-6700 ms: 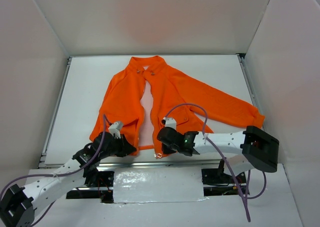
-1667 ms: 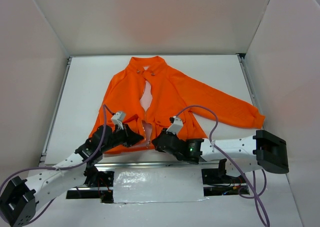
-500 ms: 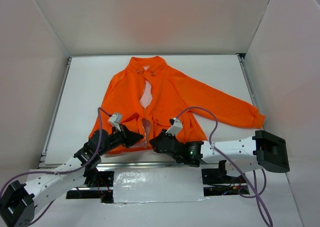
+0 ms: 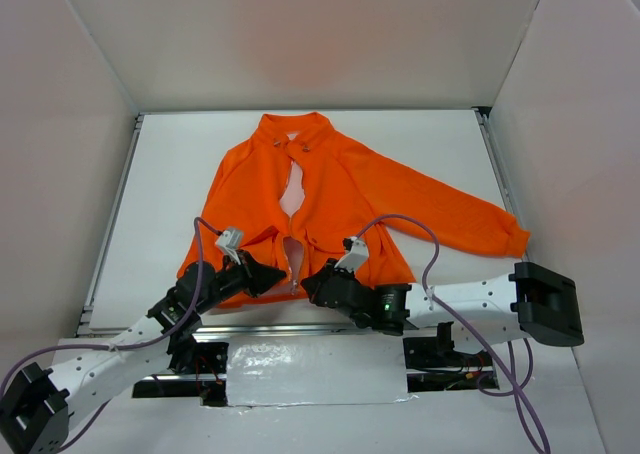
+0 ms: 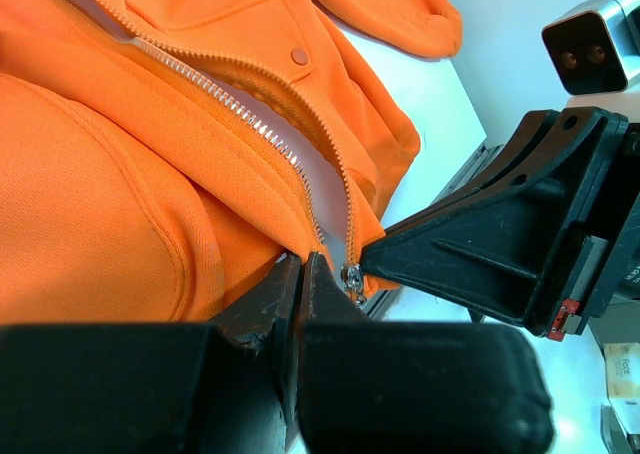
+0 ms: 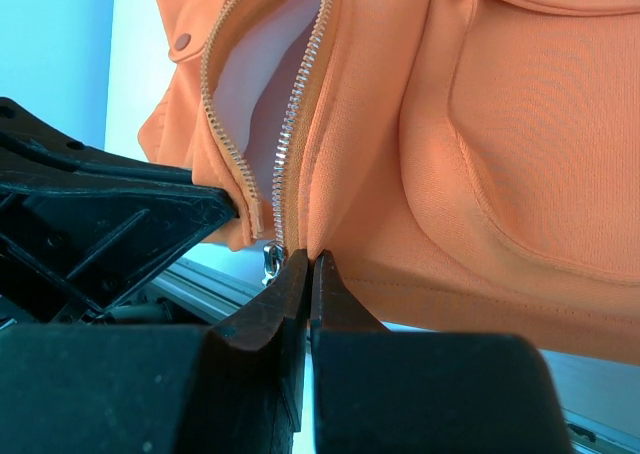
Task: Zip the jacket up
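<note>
The orange jacket [image 4: 340,184] lies on the white table with its front hem lifted, collar far, hem toward the arms. Its front is open from the collar down, with pale lining [image 6: 270,104] showing between the two rows of zipper teeth. Both rows meet at the hem, where the silver zipper slider [image 5: 352,277] [image 6: 271,259] hangs. My left gripper [image 4: 275,276] [image 5: 301,259] is shut on the hem fabric just left of the slider. Just right of the slider, my right gripper [image 4: 308,284] [image 6: 311,257] is shut on the hem. The two grippers' fingertips nearly touch.
A metal rail [image 4: 300,326] runs along the table's near edge just below the hem. The jacket's left sleeve [image 4: 480,224] stretches toward the right wall. White walls close in the table on three sides. Purple cables [image 4: 400,224] loop above both wrists.
Since the earliest frame both grippers have drawn the two hem corners together, narrowing the gap at the bottom of the front. Over the last half second almost nothing moved.
</note>
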`<state>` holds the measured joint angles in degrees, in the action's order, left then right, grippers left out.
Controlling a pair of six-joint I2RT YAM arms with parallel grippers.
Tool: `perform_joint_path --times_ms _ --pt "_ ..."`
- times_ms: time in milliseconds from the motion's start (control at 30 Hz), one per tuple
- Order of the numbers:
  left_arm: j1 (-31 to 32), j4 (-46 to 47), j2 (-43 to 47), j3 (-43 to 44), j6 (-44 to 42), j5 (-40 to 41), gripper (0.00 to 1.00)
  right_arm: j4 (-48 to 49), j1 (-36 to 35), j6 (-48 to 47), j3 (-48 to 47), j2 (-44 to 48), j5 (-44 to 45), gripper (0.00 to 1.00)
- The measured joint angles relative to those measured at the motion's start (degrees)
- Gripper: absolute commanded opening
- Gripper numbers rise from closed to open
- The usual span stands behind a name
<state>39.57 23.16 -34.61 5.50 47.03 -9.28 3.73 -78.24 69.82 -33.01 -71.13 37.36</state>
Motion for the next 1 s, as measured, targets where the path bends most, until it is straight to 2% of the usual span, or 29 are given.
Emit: perform_joint_path --times_ms 1000 --pt "0.0 2.5 -0.9 -1.3 1.4 -0.2 0.0 2.3 0.0 -0.9 0.0 0.0 0.0 0.0"
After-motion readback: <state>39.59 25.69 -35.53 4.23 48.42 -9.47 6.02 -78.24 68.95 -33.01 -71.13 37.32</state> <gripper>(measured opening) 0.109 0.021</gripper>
